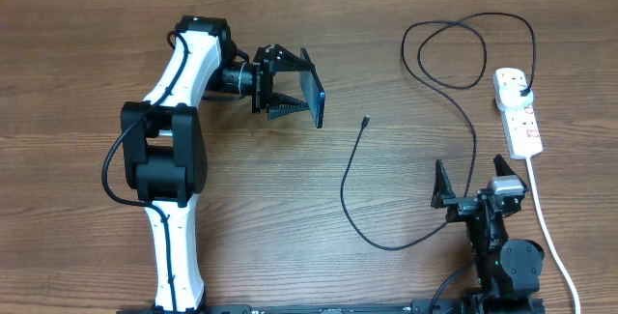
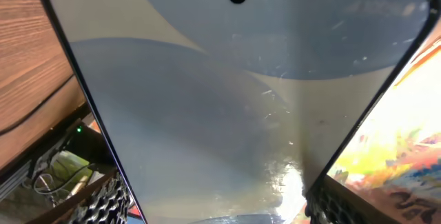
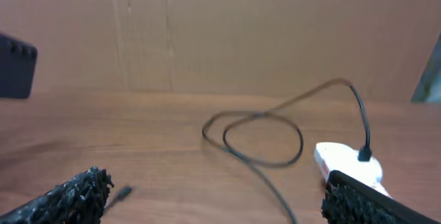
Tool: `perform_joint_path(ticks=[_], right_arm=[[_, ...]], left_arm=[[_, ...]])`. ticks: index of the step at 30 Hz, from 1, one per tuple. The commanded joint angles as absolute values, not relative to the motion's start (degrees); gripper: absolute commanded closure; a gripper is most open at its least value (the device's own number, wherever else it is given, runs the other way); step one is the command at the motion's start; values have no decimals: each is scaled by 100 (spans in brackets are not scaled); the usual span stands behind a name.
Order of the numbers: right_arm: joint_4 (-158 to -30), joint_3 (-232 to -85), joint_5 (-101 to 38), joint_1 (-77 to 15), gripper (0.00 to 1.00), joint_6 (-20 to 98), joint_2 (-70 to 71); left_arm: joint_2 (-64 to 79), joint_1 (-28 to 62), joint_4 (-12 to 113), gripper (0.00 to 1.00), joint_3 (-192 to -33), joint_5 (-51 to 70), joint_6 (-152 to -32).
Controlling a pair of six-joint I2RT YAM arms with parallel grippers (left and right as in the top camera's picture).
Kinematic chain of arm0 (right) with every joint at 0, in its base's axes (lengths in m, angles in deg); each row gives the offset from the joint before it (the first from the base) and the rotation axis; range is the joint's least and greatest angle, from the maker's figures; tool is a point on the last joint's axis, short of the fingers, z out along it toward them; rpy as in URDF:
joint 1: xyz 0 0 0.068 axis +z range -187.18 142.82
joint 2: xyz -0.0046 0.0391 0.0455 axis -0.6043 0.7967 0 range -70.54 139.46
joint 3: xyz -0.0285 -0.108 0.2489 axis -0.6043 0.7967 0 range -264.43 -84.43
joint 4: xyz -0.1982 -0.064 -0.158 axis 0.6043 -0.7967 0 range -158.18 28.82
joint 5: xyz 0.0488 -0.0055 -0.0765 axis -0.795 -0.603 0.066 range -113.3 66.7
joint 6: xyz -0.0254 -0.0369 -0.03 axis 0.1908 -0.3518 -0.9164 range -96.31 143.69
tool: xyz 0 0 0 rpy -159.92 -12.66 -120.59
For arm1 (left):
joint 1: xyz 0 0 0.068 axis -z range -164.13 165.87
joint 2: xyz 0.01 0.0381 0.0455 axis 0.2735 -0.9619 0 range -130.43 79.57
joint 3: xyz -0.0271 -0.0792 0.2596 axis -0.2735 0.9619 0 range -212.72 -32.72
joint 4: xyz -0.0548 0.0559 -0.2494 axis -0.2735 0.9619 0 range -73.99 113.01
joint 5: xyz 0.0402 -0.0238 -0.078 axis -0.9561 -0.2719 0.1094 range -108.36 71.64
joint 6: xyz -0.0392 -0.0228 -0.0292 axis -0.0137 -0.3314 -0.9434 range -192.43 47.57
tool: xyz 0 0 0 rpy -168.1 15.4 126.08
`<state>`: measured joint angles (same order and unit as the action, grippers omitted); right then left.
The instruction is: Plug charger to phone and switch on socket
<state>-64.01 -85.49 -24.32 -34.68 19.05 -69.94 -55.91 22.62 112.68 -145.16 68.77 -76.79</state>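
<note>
over the left of the table (image 1: 77, 24) | our left gripper (image 1: 288, 87) clamps the phone (image 1: 316, 95), raised | right gripper (image 1: 473, 186) gapes, empty | charger tip (image 1: 365, 120) lies between them | we'd pinch just behind it, square to the phone

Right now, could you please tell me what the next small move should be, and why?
Probably bring the right gripper toward the charger at its free connector tip. The left gripper holds the phone off the table, the plug sits in the socket, and the right fingers stand open and empty.
</note>
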Motion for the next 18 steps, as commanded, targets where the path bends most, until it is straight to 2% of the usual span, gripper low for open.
perform_joint_path(ticks=[1,2,4,6,9,13,16,18], right_arm=[[-6415,-8490,-4148,-3494,0,2816,-7037],[-6408,-8490,-4985,-3490,0,3691,-7011],[-5986,-8492,-5193,-3490,0,5315,-7009],[-5658,-8505,-5142,-3494,0,5667,-7009],[-5973,-8969,-5169,-3494,0,5400,-6930],[-7730,-10455,-4817,-3501,0,4692,-6062],[-9306,-12132,-4865,-3498,0,4093,-4452],[-9756,-12962,-5772,-3494,0,4108,-3569]], left_arm=[[-5475,2207,11289,28,-14652,7233,-7882],[-5423,2192,11289,28,-14652,7233,-7910],[-5348,2170,11289,27,-14652,7233,-7932],[-5285,2161,11289,27,-14652,7233,-7930],[-5274,2154,11289,28,-14652,7233,-7930],[-5274,2154,11289,28,-14652,7233,-7954],[-5274,2154,11289,28,-14652,7233,-8087],[-5274,2154,11289,28,-14652,7233,-8079]])
